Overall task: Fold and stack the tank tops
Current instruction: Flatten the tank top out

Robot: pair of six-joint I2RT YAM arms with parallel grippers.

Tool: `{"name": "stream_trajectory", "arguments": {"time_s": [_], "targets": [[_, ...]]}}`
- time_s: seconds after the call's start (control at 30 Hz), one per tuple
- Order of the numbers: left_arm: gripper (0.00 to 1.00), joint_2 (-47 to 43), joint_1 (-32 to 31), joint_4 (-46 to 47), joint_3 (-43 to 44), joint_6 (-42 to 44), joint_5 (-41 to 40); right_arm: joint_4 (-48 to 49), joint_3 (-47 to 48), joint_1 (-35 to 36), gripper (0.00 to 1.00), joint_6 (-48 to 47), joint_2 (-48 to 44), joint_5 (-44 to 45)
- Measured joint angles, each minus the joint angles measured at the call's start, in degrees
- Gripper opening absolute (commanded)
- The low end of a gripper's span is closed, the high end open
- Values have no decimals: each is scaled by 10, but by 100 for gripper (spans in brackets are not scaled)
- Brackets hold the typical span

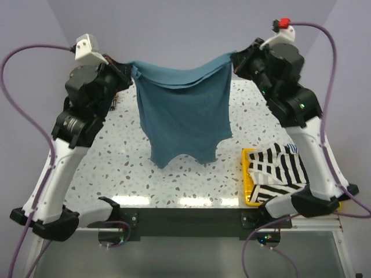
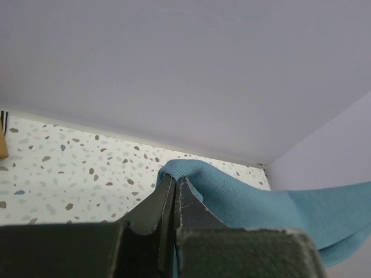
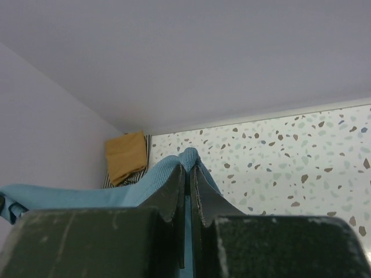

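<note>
The left gripper [image 1: 131, 69] and right gripper [image 1: 233, 60] pinch the blue tank top [image 1: 182, 110] tight; best to lay it down flat

Robot lab; speckled bench [image 1: 116, 171]; bare lilac walls [image 1: 185, 29]; bolted arms [image 1: 84, 104]

left arm [image 1: 87, 95] raised, jaws clamped | right arm [image 1: 285, 81] raised, jaws clamped

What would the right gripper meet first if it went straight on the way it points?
Past the teal-blue cloth tank top pinched by the right gripper, probably the far edge of the speckled white table, or the pale wall behind it; depth is unclear.
</note>
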Motion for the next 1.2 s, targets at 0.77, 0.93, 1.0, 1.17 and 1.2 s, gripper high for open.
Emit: {"name": "stream_trajectory", "arguments": {"time_s": [0.77,0.93,1.0,1.17,1.2], "targets": [[0,186,284,149,26,-54,374,51,-49,-51,0,13,134,-96],[13,79,279,245,-277,-80,398,107,-359,-52,8,49,53,-124],[25,66,280,254,-419,-90,403,113,-460,-52,36,63,74,-136],[54,49,280,238,-672,-99,409,82,-635,-51,71,83,118,-153],[55,36,280,229,-694,-99,410,80,-640,-51,72,85,100,-152]]}}
